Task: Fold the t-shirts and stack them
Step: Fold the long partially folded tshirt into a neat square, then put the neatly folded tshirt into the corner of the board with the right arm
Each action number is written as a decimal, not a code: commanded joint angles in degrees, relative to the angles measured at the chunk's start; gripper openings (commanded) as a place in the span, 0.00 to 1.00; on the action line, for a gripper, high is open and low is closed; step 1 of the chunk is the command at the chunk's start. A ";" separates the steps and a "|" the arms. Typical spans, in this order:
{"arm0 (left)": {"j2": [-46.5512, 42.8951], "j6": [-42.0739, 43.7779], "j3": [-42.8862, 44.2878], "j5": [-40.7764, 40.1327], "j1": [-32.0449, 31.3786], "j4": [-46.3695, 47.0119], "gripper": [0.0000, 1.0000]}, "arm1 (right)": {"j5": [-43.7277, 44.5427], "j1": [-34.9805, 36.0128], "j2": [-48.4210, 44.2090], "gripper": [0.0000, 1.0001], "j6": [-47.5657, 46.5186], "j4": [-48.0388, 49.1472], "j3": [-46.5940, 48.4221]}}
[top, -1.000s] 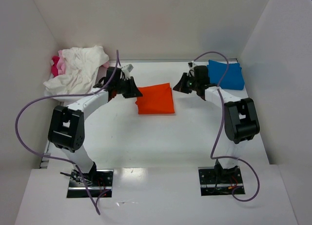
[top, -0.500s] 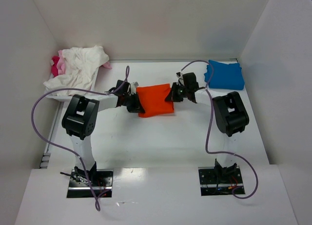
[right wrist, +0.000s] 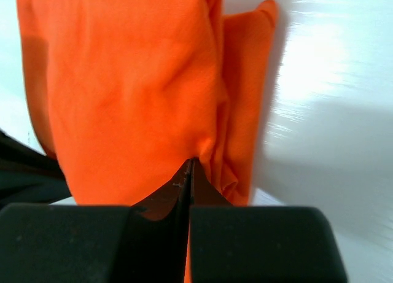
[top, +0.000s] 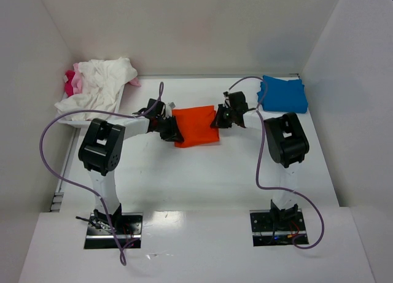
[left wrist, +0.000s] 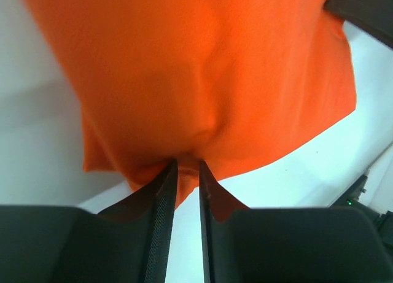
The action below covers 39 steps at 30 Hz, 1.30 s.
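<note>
The orange t-shirt [top: 195, 126] lies folded in a rough square at the table's middle. My left gripper [top: 172, 131] is at its left edge, jaws closed to a narrow gap with a fold of orange cloth [left wrist: 187, 163] pinched between the tips. My right gripper [top: 218, 120] is at its right edge, jaws pressed together on the bunched orange edge [right wrist: 212, 154]. The blue t-shirt [top: 284, 94] lies folded at the back right. White t-shirts [top: 98, 86] and a pink one [top: 72, 81] lie heaped at the back left.
White walls enclose the table on the left, back and right. The heap of shirts sits on a raised tray [top: 69, 110] at the left wall. Purple cables [top: 49, 132] loop from both arms. The arm bases [top: 113, 224] are at the near edge.
Both grippers have come in from the sides and down to the orange t-shirt's left and right edges and closed on them. In the last half second both grippers moved a little.
</note>
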 commanded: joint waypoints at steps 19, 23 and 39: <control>-19.13 3.48 2.66 -3.63 2.67 -10.06 0.91 | 3.52 -3.18 -5.57 1.00 -5.60 -8.29 6.61; -19.65 3.48 2.66 -3.63 3.19 -10.06 0.92 | 3.02 -3.18 -5.56 1.00 -5.60 -7.10 3.74; -20.57 3.48 0.28 -0.21 5.95 -9.00 0.93 | 2.33 -2.54 -0.66 0.99 -5.60 -8.75 6.19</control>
